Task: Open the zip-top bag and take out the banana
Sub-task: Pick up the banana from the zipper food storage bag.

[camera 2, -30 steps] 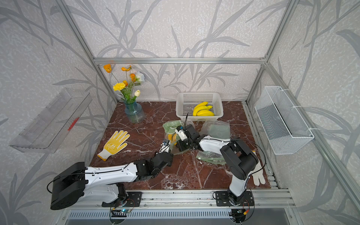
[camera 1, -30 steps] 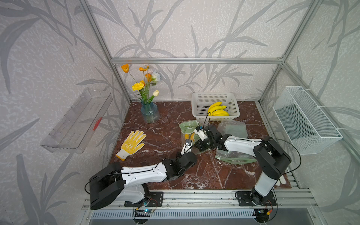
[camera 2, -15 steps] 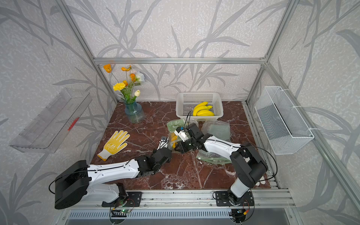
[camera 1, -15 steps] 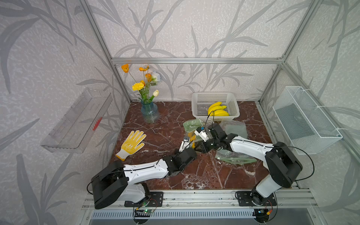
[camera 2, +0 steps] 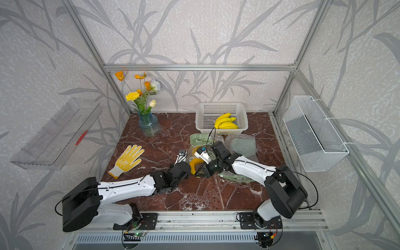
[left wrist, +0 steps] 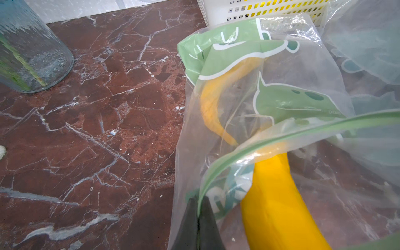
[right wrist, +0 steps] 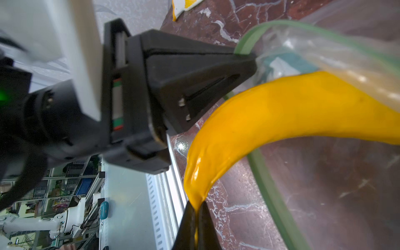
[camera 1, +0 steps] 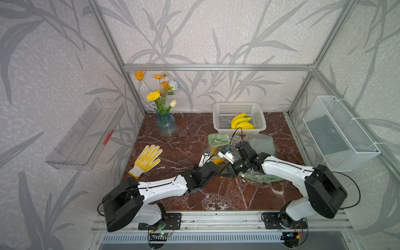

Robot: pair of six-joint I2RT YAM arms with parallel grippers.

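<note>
The banana [right wrist: 281,112] juts from the open zip-top bag [left wrist: 292,86] on the desk [camera 1: 179,151] near the white basket [camera 1: 238,104], its tip pinched in the jaws of the right gripper [right wrist: 195,213], the left gripper [left wrist: 198,207] clamped on the bag's green rim.

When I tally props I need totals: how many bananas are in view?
5. One banana partly out of the zip-top bag, its tip pinched by the right gripper; another still inside the bag; a bunch of three in the white basket. Others may hide beneath.

Glossy clear plastic zip-top bag [left wrist: 303,71], smooth shiny banana [right wrist: 281,112], polished veined marble tabletop [left wrist: 97,129], textured glass vase [left wrist: 32,54].
</note>
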